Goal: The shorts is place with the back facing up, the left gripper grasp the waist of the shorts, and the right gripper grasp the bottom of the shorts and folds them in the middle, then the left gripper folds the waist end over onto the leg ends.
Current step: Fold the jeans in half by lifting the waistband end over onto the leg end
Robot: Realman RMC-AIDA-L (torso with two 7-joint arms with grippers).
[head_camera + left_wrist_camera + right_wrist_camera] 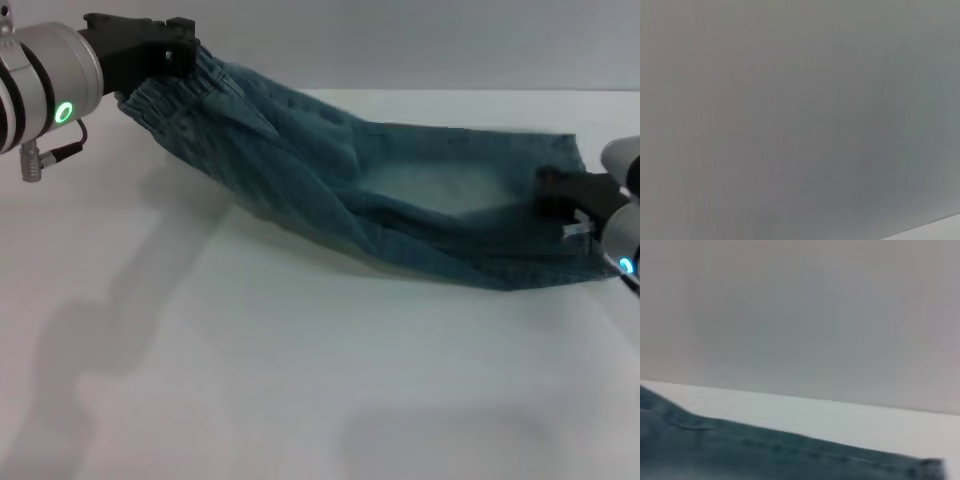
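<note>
A plain white table [300, 380] fills the head view, with a pale grey wall [400, 40] behind it; the left wrist view shows only that grey wall. Across the table stretch the long blue washed-denim shorts [400, 200], lifted at the left end and sagging in the middle, where the cloth meets the surface.

The left gripper [185, 55] — a black claw on a silver cylindrical arm with a green ring light — is high at the far left, pinched onto the ruffled, darker waist of the shorts [165, 100]. The right gripper [560, 190] — black and blocky, at the right edge — is clamped on the bottom of the shorts [570, 165], whose stitched edge runs through the right wrist view [790, 447].
</note>
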